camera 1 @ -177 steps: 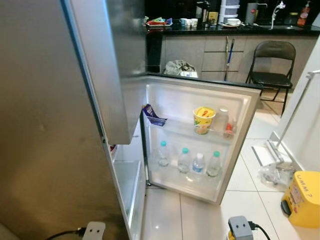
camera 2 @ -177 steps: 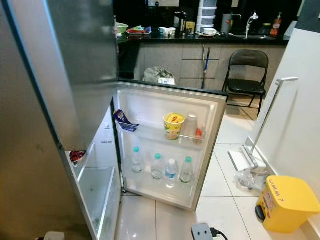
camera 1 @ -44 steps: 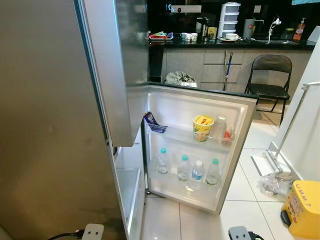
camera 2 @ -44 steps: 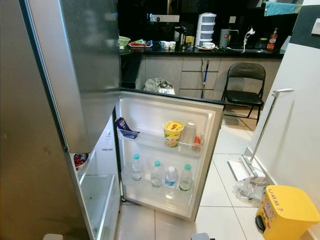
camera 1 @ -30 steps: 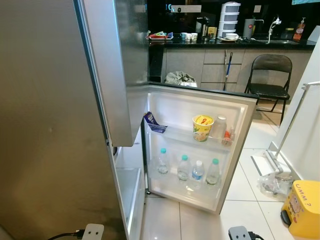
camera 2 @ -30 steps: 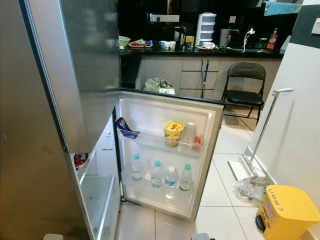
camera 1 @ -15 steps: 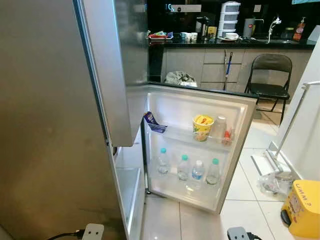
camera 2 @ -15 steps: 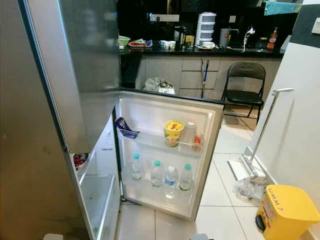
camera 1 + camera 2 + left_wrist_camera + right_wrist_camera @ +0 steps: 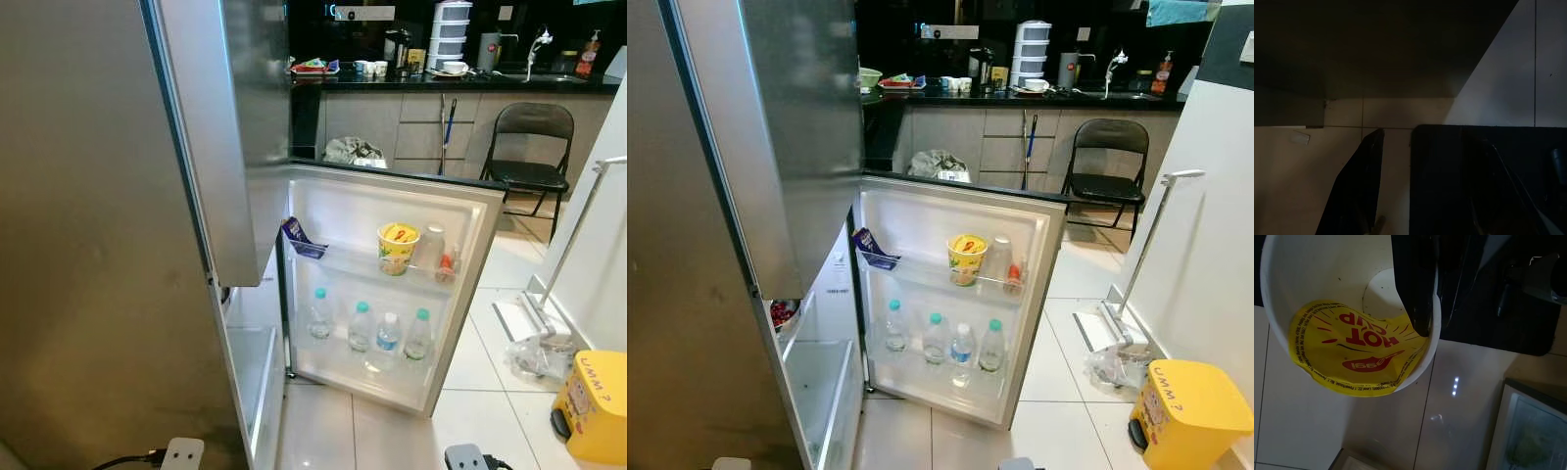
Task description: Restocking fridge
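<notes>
Fridge door shelves (image 9: pixel 367 262): noodle cup (image 9: pixel 398 247) above, four water bottles (image 9: pixel 361 327) below.

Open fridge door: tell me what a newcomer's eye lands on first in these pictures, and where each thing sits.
The open fridge door stands lit white in the middle of the head views, with a yellow noodle cup on its upper shelf and four water bottles in a row on the lower one. To the right, a yellow bin sits on the tiled floor. In the right wrist view, the right hand grips the rim of a second cup with a yellow lid.
</notes>
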